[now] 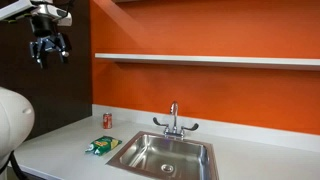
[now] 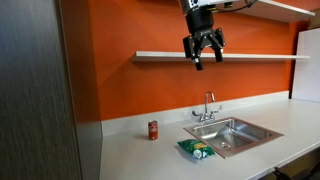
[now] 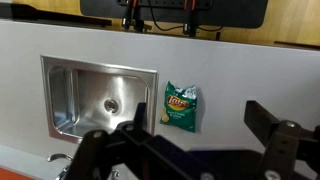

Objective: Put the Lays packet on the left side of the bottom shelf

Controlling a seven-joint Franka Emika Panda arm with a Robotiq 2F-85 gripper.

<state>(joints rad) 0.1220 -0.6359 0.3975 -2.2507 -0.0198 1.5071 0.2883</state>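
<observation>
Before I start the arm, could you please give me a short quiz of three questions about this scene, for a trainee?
1. True or false: the Lays packet already lies on the bottom shelf.
2. What stands by the wall close to the packet? A: red soda can. B: a mug. C: a glass bottle.
3. Fill in: the gripper hangs high above the counter, and it is ___ and empty.

Key:
1. False; it lies on the counter beside the sink.
2. A.
3. open.
</observation>
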